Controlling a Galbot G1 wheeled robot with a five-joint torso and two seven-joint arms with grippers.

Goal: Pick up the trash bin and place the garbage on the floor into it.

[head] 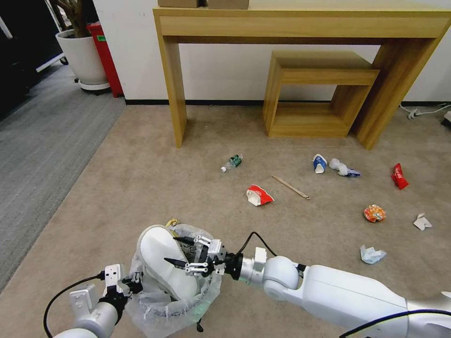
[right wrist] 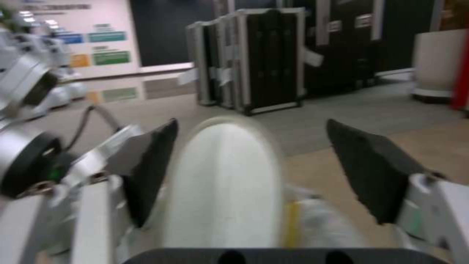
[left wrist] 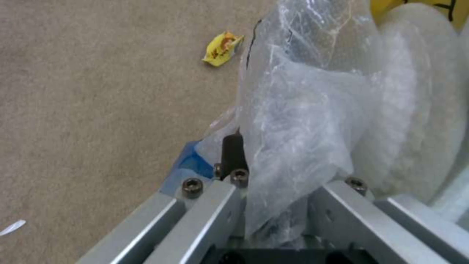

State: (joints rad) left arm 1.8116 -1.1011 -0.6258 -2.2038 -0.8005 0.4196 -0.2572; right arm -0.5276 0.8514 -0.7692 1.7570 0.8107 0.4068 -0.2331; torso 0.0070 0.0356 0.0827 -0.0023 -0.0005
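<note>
Right claw (head: pixel 181 252) hangs over the bin (head: pixel 174 277), jaws spread wide on either side of a white oval slab (head: pixel 162 263) that juts up out of the bag. In the right wrist view that slab (right wrist: pixel 225 183) sits between the two dark pads (right wrist: pixel 371 168) with daylight on both sides, so nothing is gripped; my read is that the claw is lined up to take or has just let go of it. Left claw (head: pixel 123 285) is at the bin's near-left rim, pinched onto the crinkled liner (left wrist: pixel 303 121); the left wrist view shows plastic bunched between its fingers (left wrist: pixel 232 152). That hold looks like what keeps the bin steady and up close to the robot while the other arm works above it.

A yellow wrapper (left wrist: pixel 222 48) lies on the carpet (head: pixel 141 178) just beyond the bin. Farther off from the bin, toward the wooden table (head: pixel 300 23), the litter is spread out: bottle (head: pixel 232 162), red-and-white cup (head: pixel 258 195), stick (head: pixel 290 187), blue-white cup (head: pixel 319 163), a crumpled white piece (head: pixel 343 168), red wrapper (head: pixel 399 176), orange wrapper (head: pixel 374 213), a paper scrap (head: pixel 422 222), and tissue (head: pixel 372 254) nearest the right arm. Plenty left to collect, I'd judge.
</note>
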